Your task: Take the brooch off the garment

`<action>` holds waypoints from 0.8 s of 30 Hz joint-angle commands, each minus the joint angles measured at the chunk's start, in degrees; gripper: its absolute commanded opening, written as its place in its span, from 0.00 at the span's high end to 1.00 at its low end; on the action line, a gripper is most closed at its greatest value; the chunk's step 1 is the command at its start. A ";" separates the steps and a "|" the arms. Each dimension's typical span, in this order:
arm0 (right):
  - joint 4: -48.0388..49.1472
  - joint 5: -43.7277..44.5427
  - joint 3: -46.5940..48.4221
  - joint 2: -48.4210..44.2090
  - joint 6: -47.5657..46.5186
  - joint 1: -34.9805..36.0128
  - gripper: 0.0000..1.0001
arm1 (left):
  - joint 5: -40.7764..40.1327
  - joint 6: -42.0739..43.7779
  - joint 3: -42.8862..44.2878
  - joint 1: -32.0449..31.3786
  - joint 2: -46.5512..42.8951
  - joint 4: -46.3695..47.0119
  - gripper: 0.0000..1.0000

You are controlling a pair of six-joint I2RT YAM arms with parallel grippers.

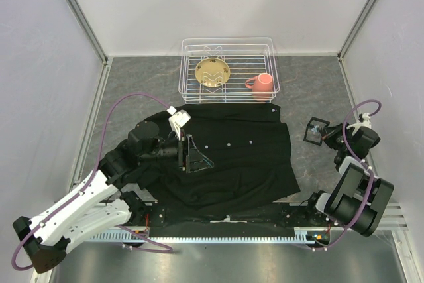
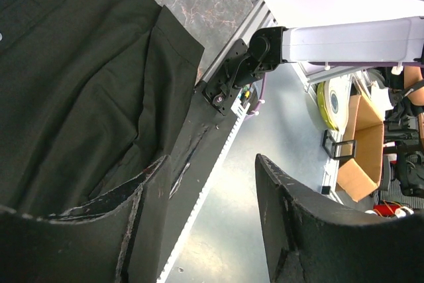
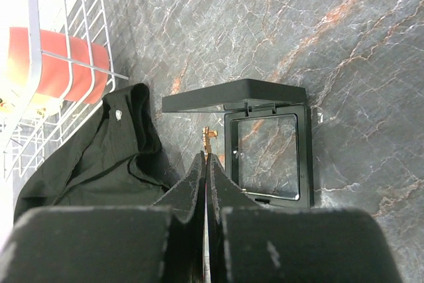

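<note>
Right wrist: right claw (image 3: pixel 207 158) is pressed together, pinching what I take to be the brooch (image 3: pixel 207 134), a tiny golden bit poking out just past the tips. It's too small to read the shape. Its long axis runs in line with the fingers, with the free end pointing away from the claw toward the open box (image 3: pixel 232 96). The box sits just ahead of the tips, on the side away from the shirt (image 3: pixel 93 157), near the right edge of the tabletop. The shirt's corner is near the brooch but not touching it, so I judge the pin off the cloth. The move ahead turns on one thing: the box is dead ahead, along the brooch's axis. Left claw (image 2: pixel 211 164) is spread and empty, over the shirt left of centre, well apart from the brooch. Right arm has it.
</note>
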 commanded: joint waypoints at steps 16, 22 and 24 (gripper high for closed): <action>8.14 -0.85 -0.81 6.36 0.76 0.49 1.00 | 0.36 3.53 2.44 -0.09 -0.55 -0.08 0.41; 8.50 -0.68 -0.99 7.15 0.50 0.75 1.00 | 0.10 3.97 2.44 -0.09 -0.47 -0.17 0.41; 8.58 -0.42 -0.99 7.41 0.50 0.84 1.00 | 0.10 4.06 2.53 -0.09 -0.55 -0.17 0.41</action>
